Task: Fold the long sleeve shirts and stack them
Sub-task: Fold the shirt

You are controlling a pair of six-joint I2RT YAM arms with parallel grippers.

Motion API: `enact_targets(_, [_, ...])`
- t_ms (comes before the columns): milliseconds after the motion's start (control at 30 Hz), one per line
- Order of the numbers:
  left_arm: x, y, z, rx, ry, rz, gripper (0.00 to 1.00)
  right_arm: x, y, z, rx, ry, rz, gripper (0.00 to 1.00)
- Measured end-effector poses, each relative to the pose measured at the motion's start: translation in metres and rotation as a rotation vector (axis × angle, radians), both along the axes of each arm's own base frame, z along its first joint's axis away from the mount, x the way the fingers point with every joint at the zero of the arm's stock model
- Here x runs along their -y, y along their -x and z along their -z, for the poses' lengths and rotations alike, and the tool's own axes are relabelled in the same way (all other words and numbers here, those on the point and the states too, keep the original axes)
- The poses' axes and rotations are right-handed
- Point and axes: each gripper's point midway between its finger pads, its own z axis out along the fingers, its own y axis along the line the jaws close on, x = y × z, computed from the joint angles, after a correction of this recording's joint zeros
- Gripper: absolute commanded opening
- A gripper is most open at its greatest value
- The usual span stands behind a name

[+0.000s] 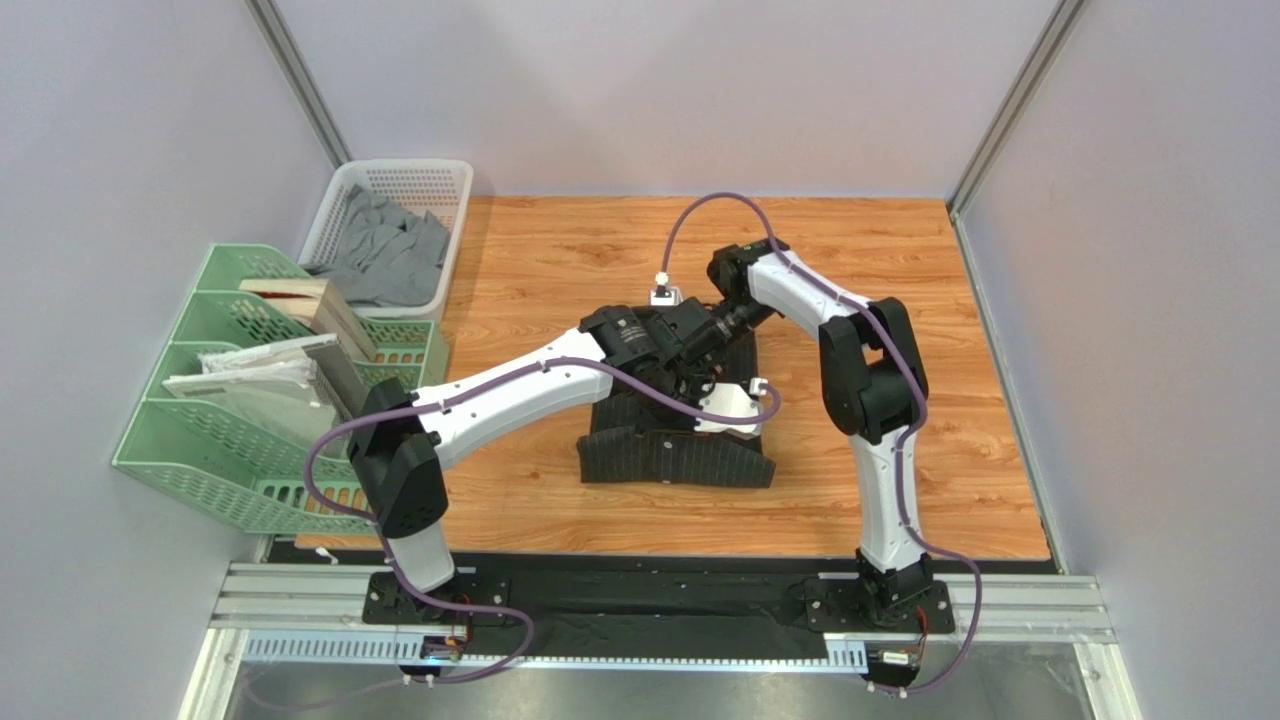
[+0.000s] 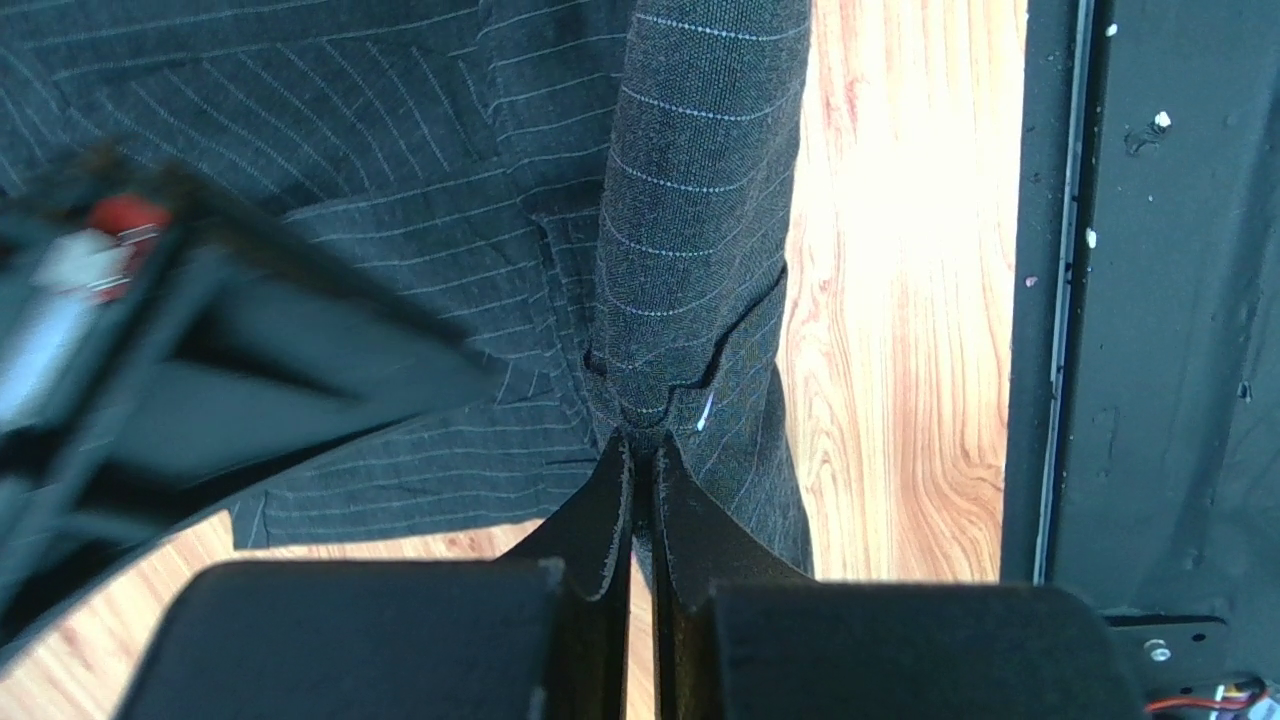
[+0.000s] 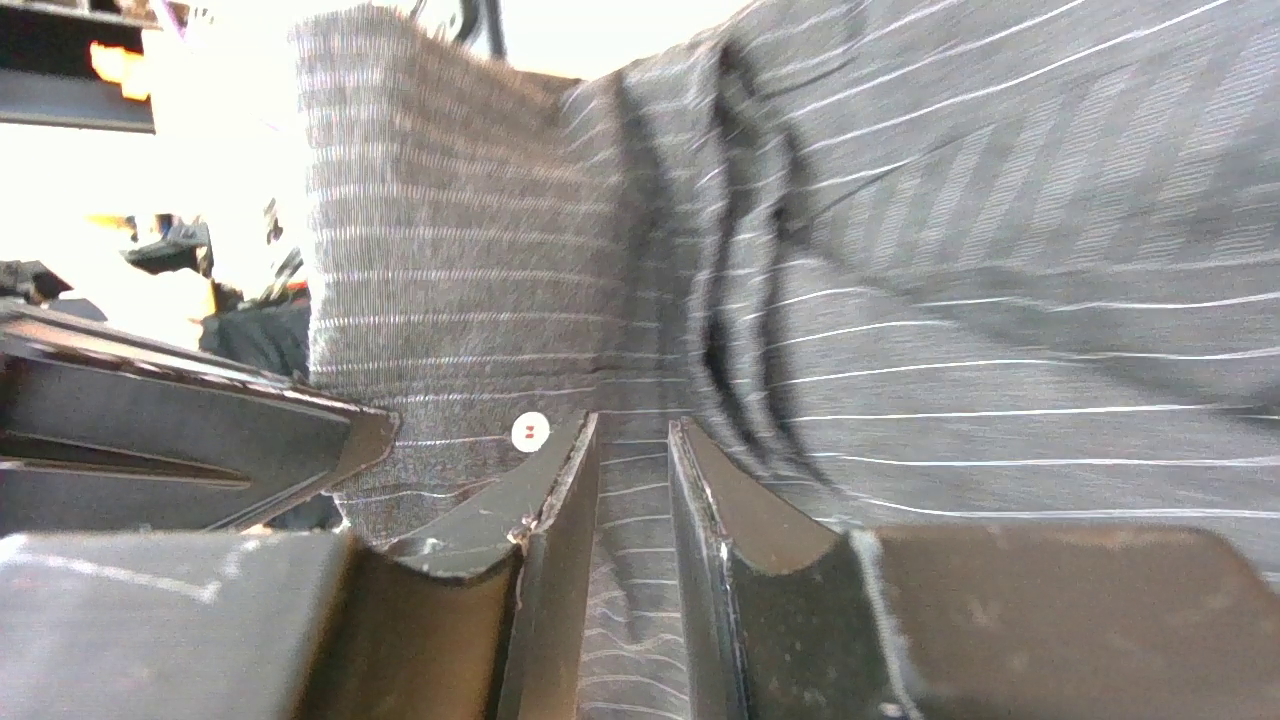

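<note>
- Pinstriped long sleeve shirt (image 1: 669, 450): a dark, partly folded bundle around the middle of the wooden tabletop (image 1: 932, 375). Its lower part lies flat on the wood, and its upper part is gathered up off the tabletop towards the two wrists.
- Left gripper (image 2: 643, 450): jaws drawn down to a sliver, with a ridge of the charcoal cloth nipped at the very tips. A band of the fabric runs taut away from the pinch, so I judge the cloth is bearing some pull.
- Right gripper (image 3: 633, 435): jaws narrow, with striped fabric running through the gap between them. A white button (image 3: 529, 432) sits just beside one finger, so I read these still-open jaws as being near the button placket.
- Both grippers are close together above the middle of the tabletop. My judgement is that holding one edge at two nearby points would keep it straight, so it could be carried over as a single fold.
- Step in hand, as I judge it: mid-fold on this shirt. No finished dark rectangle is visible anywhere on the tabletop, so stacking is not yet begun.
- Risk: the left pinch is shallow, so the cloth could slip out under tension.
- White basket (image 1: 394, 225): at the far-left corner of the tabletop, holding crumpled grey clothing (image 1: 383, 258). I cannot tell what garments these are.
- Green file rack (image 1: 226, 420): just off the left edge of the tabletop.
</note>
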Motion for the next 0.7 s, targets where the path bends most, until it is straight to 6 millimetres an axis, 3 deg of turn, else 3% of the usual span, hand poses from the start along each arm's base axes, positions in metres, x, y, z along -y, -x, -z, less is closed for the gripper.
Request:
enact_targets(133, [0.000, -0.002, 0.005, -0.024, -0.002, 0.013, 0.00, 0.000, -0.038, -0.003, 0.044, -0.013, 0.046, 0.27])
enact_targets(267, [0.000, -0.017, 0.013, -0.070, -0.005, 0.014, 0.02, 0.004, -0.072, 0.005, 0.050, -0.003, 0.108, 0.25])
enact_targets(500, [0.000, -0.060, 0.030, -0.096, 0.007, 0.024, 0.05, 0.016, -0.077, 0.049, -0.067, 0.092, 0.151, 0.26])
enact_targets(600, [0.003, -0.080, 0.042, -0.102, 0.013, 0.034, 0.08, 0.018, -0.083, 0.051, -0.077, 0.104, 0.169, 0.31])
enact_targets(700, [0.003, -0.098, 0.060, -0.107, 0.014, 0.046, 0.22, 0.020, -0.101, 0.038, -0.044, 0.092, 0.206, 0.40])
